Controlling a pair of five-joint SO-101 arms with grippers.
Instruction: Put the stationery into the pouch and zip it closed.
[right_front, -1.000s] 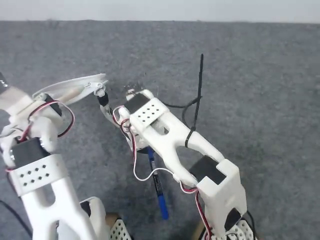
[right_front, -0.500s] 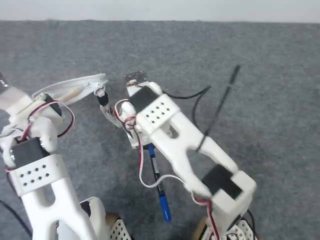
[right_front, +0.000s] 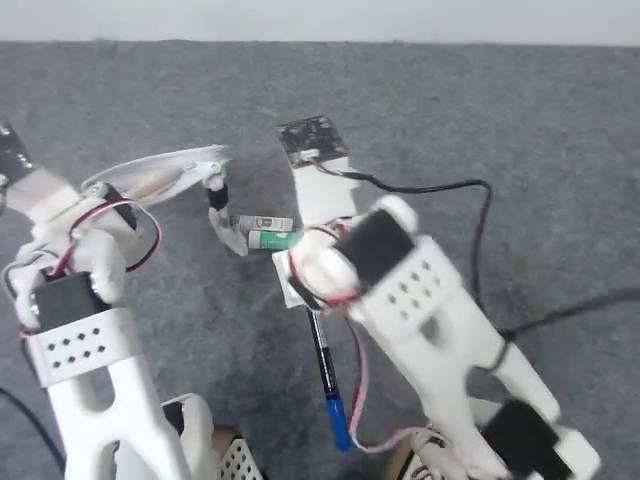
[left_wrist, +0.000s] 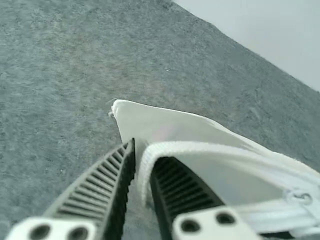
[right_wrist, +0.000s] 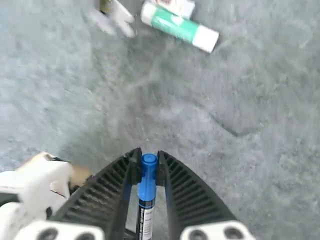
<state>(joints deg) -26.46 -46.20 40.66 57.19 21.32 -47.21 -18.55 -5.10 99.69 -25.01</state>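
Right tool (right_wrist: 148, 152) has swung back, gripping pen (right_wrist: 146, 183).

Grey, felt-like table surface (right_front: 560, 150) runs back to a pale wall (right_front: 320, 20).

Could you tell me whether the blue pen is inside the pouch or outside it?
Outside: the blue pen is clamped in the right gripper, apart from the white pouch.

White pouch (right_front: 150, 178), blue pen (right_front: 327, 380), glue stick (right_front: 272, 238)
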